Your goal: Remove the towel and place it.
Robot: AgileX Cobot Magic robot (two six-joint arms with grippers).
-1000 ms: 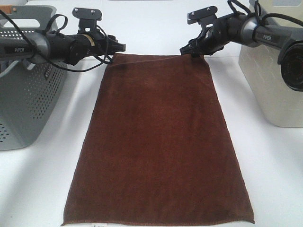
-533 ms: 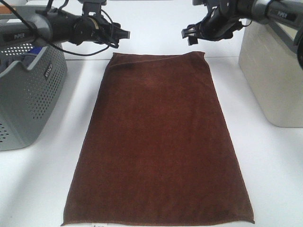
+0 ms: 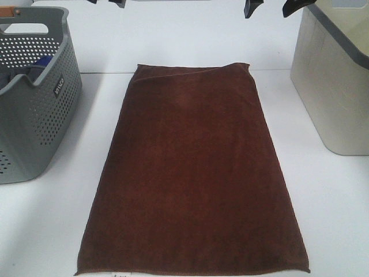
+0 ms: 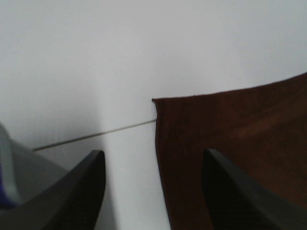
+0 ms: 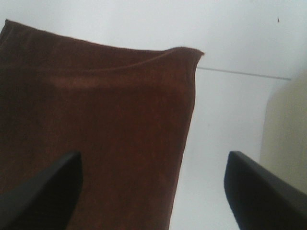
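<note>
The dark reddish-brown towel (image 3: 193, 173) lies spread flat on the white table, its long side running from the far middle to the front edge. Both grippers are high above its far end, and only their dark tips show at the top of the exterior view. My left gripper (image 4: 152, 153) is open and empty above the towel's far left corner (image 4: 240, 134). My right gripper (image 5: 153, 155) is open and empty above the towel's far right corner (image 5: 96, 96); its tips also show in the exterior view (image 3: 274, 7). Neither gripper touches the towel.
A grey perforated basket (image 3: 34, 115) stands at the left with a blue cloth (image 3: 40, 60) inside; its rim shows in the left wrist view (image 4: 19, 163). A beige bin (image 3: 334, 86) stands at the right and also shows in the right wrist view (image 5: 288, 134).
Both arms have lifted up and away from the towel's far corners, almost out of the exterior view. The towel has stayed flat where it lay.
</note>
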